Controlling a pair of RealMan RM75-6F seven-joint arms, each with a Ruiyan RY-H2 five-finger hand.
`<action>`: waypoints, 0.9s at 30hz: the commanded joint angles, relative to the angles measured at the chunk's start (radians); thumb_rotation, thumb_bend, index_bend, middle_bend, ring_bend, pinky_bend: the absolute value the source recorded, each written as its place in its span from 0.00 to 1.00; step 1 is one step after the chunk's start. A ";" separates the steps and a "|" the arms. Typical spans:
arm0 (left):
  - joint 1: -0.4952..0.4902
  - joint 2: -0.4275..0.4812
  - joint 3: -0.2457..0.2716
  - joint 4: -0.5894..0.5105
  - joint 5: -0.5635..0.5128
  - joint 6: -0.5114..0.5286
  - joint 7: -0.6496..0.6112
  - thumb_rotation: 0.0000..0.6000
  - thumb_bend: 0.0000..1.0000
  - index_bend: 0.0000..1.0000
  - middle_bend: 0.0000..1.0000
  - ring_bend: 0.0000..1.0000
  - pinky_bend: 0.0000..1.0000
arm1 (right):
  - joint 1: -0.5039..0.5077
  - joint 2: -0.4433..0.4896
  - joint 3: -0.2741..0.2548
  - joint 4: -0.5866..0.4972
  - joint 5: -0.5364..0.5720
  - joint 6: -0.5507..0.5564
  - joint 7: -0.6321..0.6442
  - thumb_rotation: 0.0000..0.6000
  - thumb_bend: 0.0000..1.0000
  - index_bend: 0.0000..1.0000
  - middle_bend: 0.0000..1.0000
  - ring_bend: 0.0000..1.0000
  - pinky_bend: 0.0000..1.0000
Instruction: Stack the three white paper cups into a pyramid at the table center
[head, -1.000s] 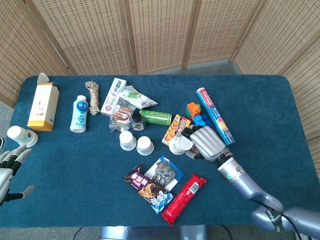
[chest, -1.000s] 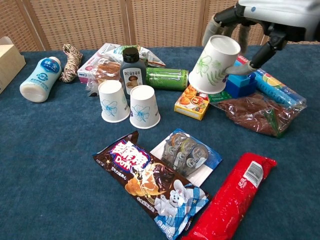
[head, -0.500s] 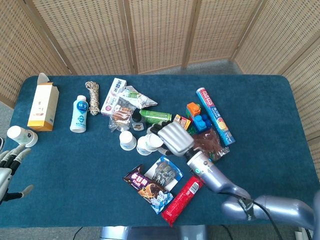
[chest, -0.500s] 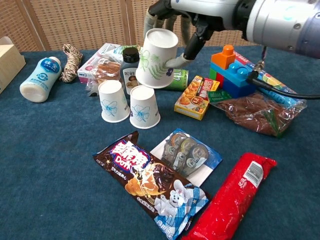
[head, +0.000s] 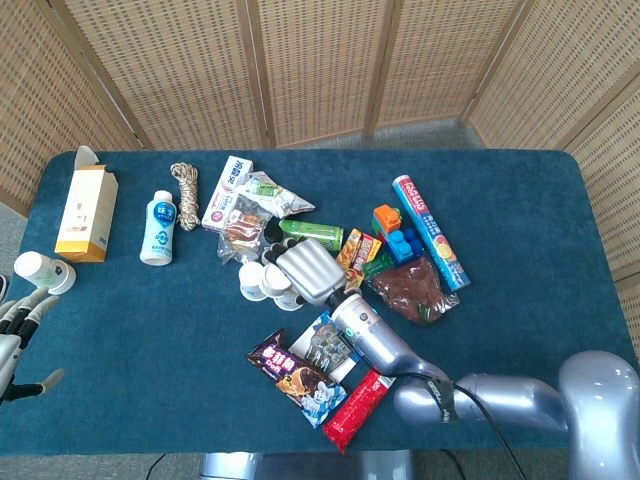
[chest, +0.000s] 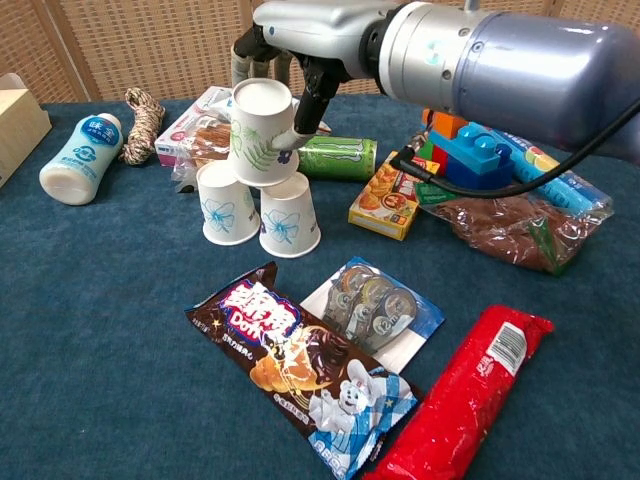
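My right hand (chest: 290, 45) holds the third paper cup (chest: 262, 133), upside down, over the two base cups (chest: 258, 212) standing side by side mid-table. The cup looks light, thin-walled and easily crushed, so I judge a gentle hold on its side wall best. My left hand (head: 20, 335) hovers spread and empty at the table's edge.
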 joint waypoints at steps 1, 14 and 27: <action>-0.002 0.000 -0.001 0.001 -0.003 -0.004 -0.001 1.00 0.28 0.04 0.00 0.00 0.00 | 0.028 -0.027 0.008 0.043 0.041 -0.001 -0.019 1.00 0.28 0.33 0.39 0.35 0.49; -0.008 -0.003 -0.005 0.003 -0.021 -0.018 0.003 1.00 0.28 0.04 0.00 0.00 0.00 | 0.080 -0.043 0.015 0.082 0.124 0.011 -0.046 1.00 0.29 0.34 0.40 0.35 0.49; -0.007 0.000 -0.004 0.005 -0.019 -0.016 -0.002 1.00 0.28 0.04 0.00 0.00 0.00 | 0.106 -0.049 -0.021 0.076 0.155 0.015 -0.061 1.00 0.28 0.33 0.39 0.35 0.49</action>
